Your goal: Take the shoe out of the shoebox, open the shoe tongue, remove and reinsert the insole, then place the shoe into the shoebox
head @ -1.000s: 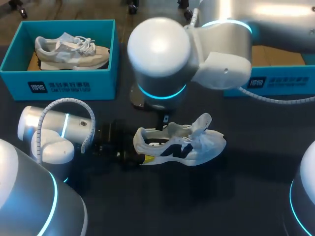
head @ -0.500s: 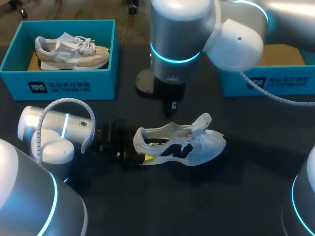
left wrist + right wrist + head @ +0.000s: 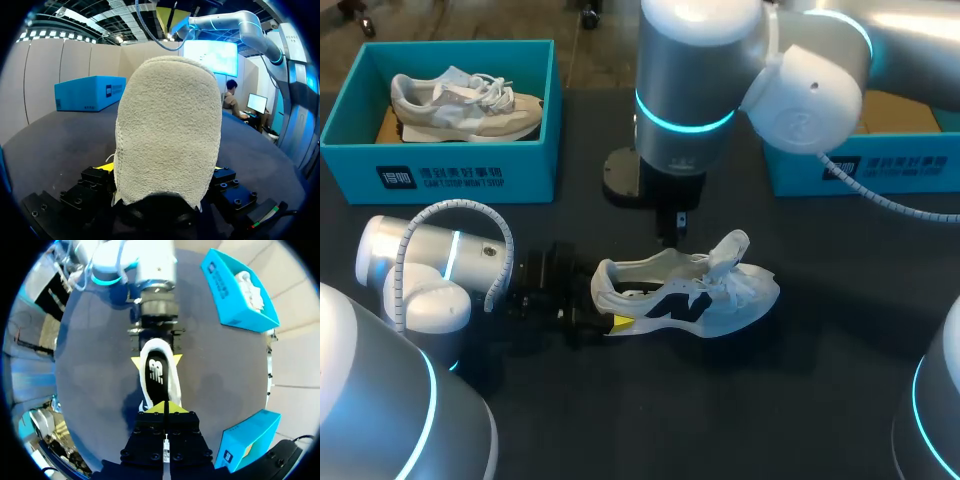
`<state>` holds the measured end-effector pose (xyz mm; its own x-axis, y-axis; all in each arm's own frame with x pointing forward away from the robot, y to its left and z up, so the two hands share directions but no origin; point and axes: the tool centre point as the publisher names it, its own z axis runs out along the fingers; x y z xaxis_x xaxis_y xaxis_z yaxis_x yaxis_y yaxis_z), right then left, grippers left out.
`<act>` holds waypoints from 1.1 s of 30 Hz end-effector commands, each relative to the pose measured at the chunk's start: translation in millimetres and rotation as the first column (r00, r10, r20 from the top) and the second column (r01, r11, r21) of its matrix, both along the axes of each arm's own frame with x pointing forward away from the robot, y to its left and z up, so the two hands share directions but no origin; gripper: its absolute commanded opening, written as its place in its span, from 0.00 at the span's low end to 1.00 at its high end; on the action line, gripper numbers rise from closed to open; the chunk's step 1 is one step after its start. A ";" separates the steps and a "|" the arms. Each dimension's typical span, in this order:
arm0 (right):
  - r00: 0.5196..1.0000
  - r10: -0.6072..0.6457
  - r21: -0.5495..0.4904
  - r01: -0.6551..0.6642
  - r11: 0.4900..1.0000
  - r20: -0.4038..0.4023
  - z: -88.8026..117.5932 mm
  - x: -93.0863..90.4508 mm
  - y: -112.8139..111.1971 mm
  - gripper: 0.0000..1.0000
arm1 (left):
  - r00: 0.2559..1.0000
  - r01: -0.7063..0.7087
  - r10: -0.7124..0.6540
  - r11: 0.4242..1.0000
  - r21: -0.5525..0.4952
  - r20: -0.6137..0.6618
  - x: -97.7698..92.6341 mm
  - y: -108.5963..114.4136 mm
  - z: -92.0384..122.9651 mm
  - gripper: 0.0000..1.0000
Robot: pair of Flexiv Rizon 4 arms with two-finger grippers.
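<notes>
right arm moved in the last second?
Yes. The right arm swung toward the view's right, away from the left box. The shoe stayed put.

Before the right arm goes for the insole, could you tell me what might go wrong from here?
1. The right gripper hangs over the shoe with fingers together; entering like that, it may push the insole rather than pinch it.
2. The left gripper holds only the heel, so the shoe could twist.

Shoe (image 3: 685, 295) on table (image 3: 820, 400), beside left hand (image 3: 603, 305)
</notes>
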<state>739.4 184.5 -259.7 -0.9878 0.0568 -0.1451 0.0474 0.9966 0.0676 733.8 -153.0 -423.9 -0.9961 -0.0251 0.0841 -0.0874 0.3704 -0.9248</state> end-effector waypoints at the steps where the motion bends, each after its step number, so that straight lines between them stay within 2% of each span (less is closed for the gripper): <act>1: 1.000 0.026 -0.009 -0.026 1.000 -0.008 -20.5 -3.2 1.1 0.00 | 1.000 0.002 -0.002 1.000 0.003 -0.002 1.0 -2.0 -3.1 0.00; 6: 0.998 0.052 0.013 -0.051 0.999 -0.019 -37.5 -9.1 0.7 0.00 | 1.000 0.002 -0.002 1.000 0.003 -0.002 1.0 -2.0 -3.1 0.00; 10: 0.994 0.104 0.055 -0.105 0.993 0.019 -52.2 -11.1 4.8 0.00 | 1.000 0.002 -0.002 1.000 0.003 -0.002 1.0 -2.0 -3.1 0.00; 12: 0.994 0.111 0.020 -0.111 0.994 -0.002 -59.4 -10.8 6.4 0.00 | 1.000 0.002 -0.002 1.000 0.003 -0.002 1.0 -2.0 -3.1 0.00; 27: 0.994 0.111 0.020 -0.111 0.994 -0.002 -59.4 -10.8 6.4 0.00 | 1.000 0.002 -0.002 1.000 0.003 -0.002 1.0 -2.0 -3.1 0.00; 33: 0.995 0.102 0.050 -0.101 0.994 -0.024 -88.1 9.2 23.1 0.00 | 1.000 0.002 -0.002 1.000 0.003 -0.002 1.0 -2.0 -3.1 0.00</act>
